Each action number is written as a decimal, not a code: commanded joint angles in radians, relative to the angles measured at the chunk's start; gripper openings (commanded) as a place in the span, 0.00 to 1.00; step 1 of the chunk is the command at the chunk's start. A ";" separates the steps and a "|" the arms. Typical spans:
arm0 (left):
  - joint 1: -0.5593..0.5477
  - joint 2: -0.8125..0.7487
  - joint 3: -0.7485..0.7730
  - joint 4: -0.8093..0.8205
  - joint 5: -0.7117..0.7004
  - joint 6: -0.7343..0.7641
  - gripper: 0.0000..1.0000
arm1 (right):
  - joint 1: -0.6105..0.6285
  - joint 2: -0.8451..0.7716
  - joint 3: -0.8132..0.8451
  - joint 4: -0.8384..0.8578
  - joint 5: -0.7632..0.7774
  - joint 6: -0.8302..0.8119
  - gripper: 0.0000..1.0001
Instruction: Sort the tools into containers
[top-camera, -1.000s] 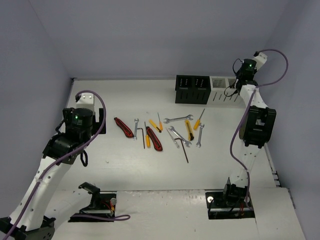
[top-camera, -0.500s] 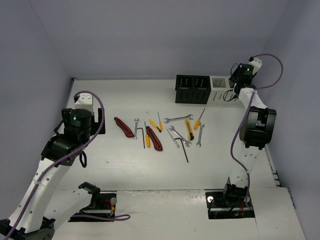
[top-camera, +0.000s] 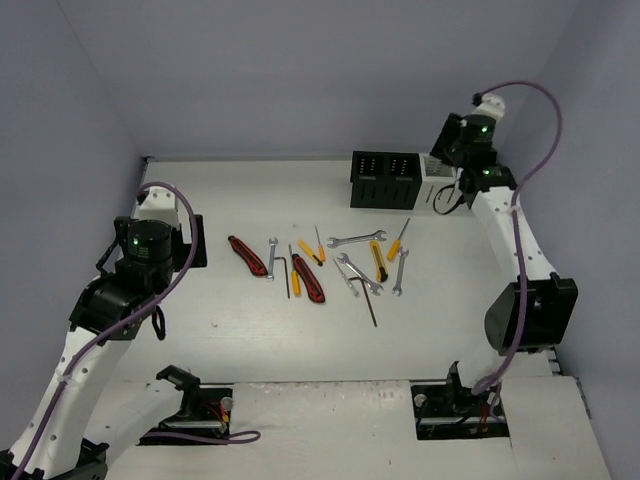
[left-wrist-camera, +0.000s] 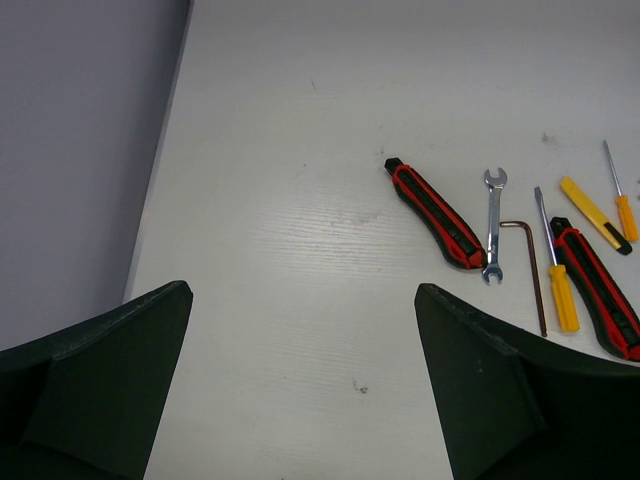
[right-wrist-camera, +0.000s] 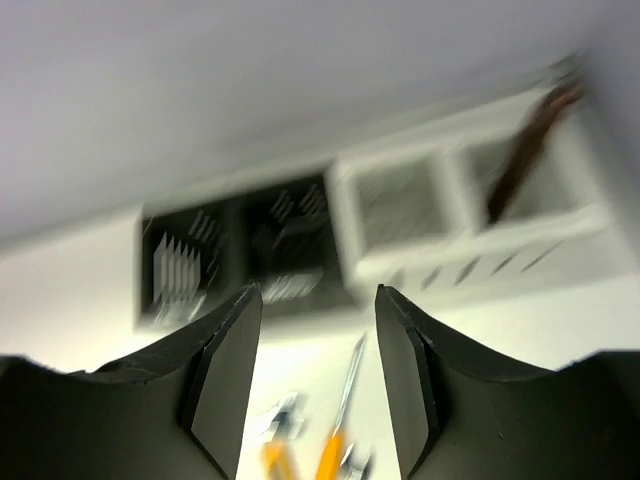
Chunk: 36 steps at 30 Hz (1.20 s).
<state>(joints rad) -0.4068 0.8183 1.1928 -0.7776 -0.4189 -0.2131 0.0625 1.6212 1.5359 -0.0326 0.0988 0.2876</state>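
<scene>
Right end effector: fingers apart, empty, facing the white box at upper right (a dark tool, blurred, leans in its right compartment). Left end effector: apart, empty. Tools lie mid-frame on the bench.

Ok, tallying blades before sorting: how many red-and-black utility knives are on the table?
2. The leftmost knife ends the tool row on the left; the second knife lies right of the hex key. The black box and white box may hide more.
</scene>
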 joint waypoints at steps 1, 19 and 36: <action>-0.001 0.022 0.064 0.032 0.019 -0.003 0.91 | 0.129 -0.086 -0.176 -0.185 -0.066 0.029 0.46; -0.001 0.036 0.051 0.028 0.089 -0.040 0.91 | 0.493 -0.033 -0.501 -0.311 -0.091 0.164 0.36; -0.003 0.018 0.032 0.028 0.080 -0.022 0.91 | 0.536 0.147 -0.461 -0.312 -0.052 0.168 0.28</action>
<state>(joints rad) -0.4068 0.8219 1.2144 -0.7784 -0.3361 -0.2386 0.5858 1.7378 1.0448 -0.3372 0.0188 0.4461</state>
